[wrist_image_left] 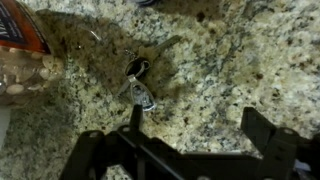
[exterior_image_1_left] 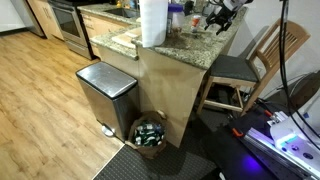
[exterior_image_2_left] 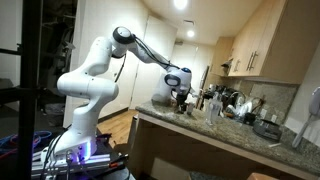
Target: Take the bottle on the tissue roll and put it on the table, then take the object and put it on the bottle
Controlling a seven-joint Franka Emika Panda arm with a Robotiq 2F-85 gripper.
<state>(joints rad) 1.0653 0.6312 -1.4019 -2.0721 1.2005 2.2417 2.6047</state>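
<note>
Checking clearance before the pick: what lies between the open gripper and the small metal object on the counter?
Nothing: in the wrist view only bare granite counter separates the open gripper from the small metal object.

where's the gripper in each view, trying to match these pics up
Exterior view: gripper at top right, over the table, right of the tissue roll.
Exterior view: gripper near centre, at the arm's end, just above the table.
Wrist view: gripper along the bottom edge, jaws open.
Shared landmark: the speckled granite table, seen in all three.
</note>
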